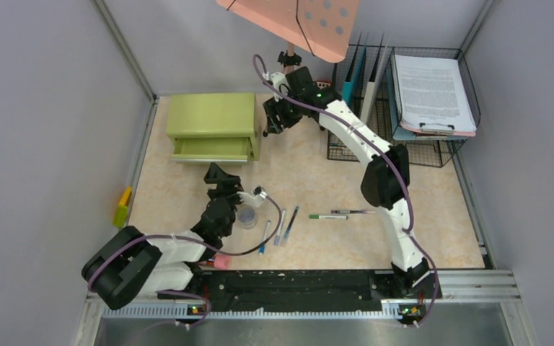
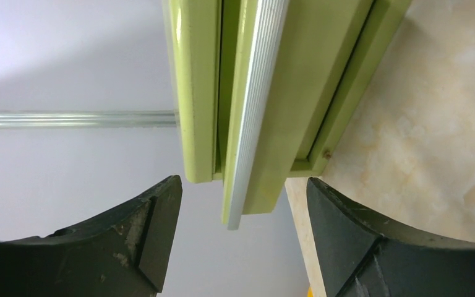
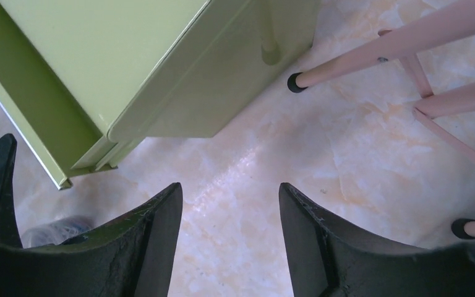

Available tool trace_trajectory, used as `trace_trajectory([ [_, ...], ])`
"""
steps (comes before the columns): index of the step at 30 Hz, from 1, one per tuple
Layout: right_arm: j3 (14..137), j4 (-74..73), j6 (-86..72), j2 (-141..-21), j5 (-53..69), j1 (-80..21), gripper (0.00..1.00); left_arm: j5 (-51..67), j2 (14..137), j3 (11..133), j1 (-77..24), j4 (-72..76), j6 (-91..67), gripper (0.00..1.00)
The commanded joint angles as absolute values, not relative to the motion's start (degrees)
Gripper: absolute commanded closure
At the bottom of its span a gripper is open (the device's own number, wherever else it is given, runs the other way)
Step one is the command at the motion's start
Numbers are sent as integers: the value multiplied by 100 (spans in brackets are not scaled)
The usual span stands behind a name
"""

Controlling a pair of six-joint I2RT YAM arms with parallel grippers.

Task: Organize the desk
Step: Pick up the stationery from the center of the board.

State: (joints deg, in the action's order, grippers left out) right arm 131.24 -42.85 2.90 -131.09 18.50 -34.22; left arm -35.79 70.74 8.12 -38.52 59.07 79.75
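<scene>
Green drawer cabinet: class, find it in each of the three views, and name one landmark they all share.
Top external: the green drawer cabinet sits upper left of centre, its drawer slightly open.
Left wrist: cabinet fills the top centre, seen close.
Right wrist: cabinet upper left.
Shared landmark: the marbled desk.

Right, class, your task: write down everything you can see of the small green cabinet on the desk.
The cabinet is a small pale-green box with a smooth flat top, seemingly painted metal. It stands upright on the desk, far left. Its drawer is pulled partly out at the front; a ribbed silver strip runs along the drawer's edge. The open left gripper flanks the drawer's corner; the open right gripper hovers off its right side, apart.
</scene>
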Motion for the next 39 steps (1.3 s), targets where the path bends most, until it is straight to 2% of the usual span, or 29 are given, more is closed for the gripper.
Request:
trace_trajectory([
  [1, 12904, -4347, 584, -12201, 1925, -3376, 40, -4236, 6587, 918, -4014, 4830, 7518, 21],
  [5, 12413, -4316, 789, -11823, 2101, -3366, 33, -4603, 5971, 1479, -4144, 2950, 6591, 20],
  [8, 11825, -4180, 899, -11454, 2308, -3351, 30, -4500, 5614, 2032, -4157, 892, 5433, 16],
  [10, 11422, -4166, 981, -11261, 2433, -3324, 26, -4101, 5410, 2379, -4162, -328, 4676, 10],
  [13, 10937, -4159, 1168, -10969, 2565, -3261, 22, -3457, 5044, 2697, -4165, -1482, 3965, 6],
  [20, 9998, -4144, 1690, -10258, 2748, -3198, 19, -1692, 4433, 3426, -4165, -3425, 2992, 5],
  [24, 9571, -4040, 1700, -9869, 2744, -3112, 17, -240, 4578, 4041, -4165, -4099, 2640, 4],
  [27, 9339, -3997, 1661, -9673, 2733, -2960, 16, 412, 4880, 4383, -4162, -4227, 2280, 4],
  [29, 9233, -4033, 1650, -9588, 2740, -2845, 15, 592, 5166, 4569, -4164, -4281, 2099, 3],
  [31, 9091, -4044, 1637, -9495, 2806, -2762, 2, 743, 5401, 4743, -4151, -4358, 1951, 3],
  [39, 8255, -3541, 1545, -8951, 2844, -2697, 1, 544, 6157, 4712, -4038, -4041, 1931, 1],
])
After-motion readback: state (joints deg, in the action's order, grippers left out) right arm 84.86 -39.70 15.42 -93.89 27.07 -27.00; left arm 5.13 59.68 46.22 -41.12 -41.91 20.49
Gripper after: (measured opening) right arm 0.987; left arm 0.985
